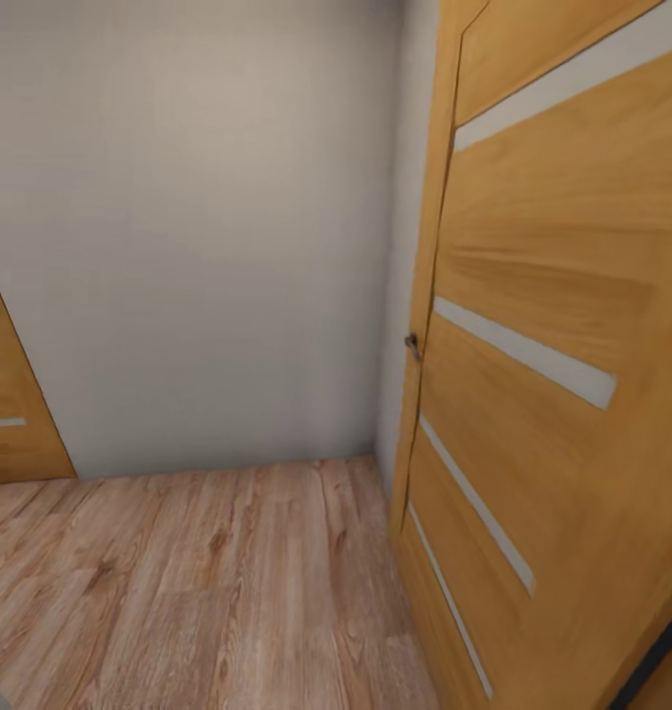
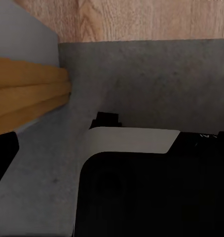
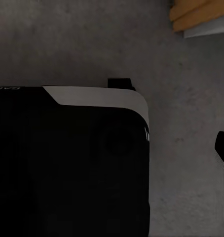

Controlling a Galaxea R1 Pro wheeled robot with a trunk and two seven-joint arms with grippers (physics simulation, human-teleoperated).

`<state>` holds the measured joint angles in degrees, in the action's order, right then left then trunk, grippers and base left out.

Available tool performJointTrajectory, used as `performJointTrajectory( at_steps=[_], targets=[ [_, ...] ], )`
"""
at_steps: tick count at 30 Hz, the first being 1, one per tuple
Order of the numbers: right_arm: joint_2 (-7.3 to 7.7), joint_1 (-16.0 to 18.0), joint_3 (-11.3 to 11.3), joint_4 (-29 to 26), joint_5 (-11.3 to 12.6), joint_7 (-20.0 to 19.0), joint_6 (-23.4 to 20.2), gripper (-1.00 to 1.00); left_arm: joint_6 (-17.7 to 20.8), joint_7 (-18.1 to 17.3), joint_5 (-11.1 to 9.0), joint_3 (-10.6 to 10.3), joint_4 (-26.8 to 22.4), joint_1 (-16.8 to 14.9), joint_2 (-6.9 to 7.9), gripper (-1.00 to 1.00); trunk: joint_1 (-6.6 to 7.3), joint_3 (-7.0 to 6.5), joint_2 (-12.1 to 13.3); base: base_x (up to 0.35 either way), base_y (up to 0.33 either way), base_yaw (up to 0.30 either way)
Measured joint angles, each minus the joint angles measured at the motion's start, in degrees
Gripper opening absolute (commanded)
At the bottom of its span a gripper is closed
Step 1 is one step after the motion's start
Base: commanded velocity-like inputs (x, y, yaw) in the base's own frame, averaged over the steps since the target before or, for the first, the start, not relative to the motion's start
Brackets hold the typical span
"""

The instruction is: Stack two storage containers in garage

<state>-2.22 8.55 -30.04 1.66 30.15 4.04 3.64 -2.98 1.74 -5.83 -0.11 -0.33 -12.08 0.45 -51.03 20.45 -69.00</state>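
Fingers of both grippers are too little in view to judge, so I cannot tell how open either is or whether anything is held. Each wrist camera looks down past the robot's black base [image 2: 151,192] onto grey concrete floor [image 3: 67,44]. Ahead, an orange wooden door [image 1: 553,394] stands against a grey wall [image 1: 197,227] over light wood plank floor [image 1: 197,592].

a door [image 1: 553,375] stands right of the wall [image 1: 197,237], plank floor [image 1: 197,592] before both.
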Motion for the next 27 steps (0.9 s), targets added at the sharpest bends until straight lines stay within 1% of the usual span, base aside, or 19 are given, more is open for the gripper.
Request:
performJointTrajectory(
  at_steps=[9, 27],
  targets=[
    [-0.02, 0.00, 0.02, -0.02, 0.00, 0.05, -0.04, 1.00, 0.00, 0.00, 0.00, 0.00, 0.01, -0.01, 0.00, 1.00, 0.02, 0.00, -0.01, 0.254, 0.000, 0.047],
    [-0.02, 0.00, 0.01, 0.01, 0.00, -0.01, 0.00, 1.00, 0.00, 0.00, -0.02, 0.00, 0.00, 0.00, 0.00, 1.00, -0.01, 0.00, 0.00, 0.014, 0.000, 0.251]
  ],
)
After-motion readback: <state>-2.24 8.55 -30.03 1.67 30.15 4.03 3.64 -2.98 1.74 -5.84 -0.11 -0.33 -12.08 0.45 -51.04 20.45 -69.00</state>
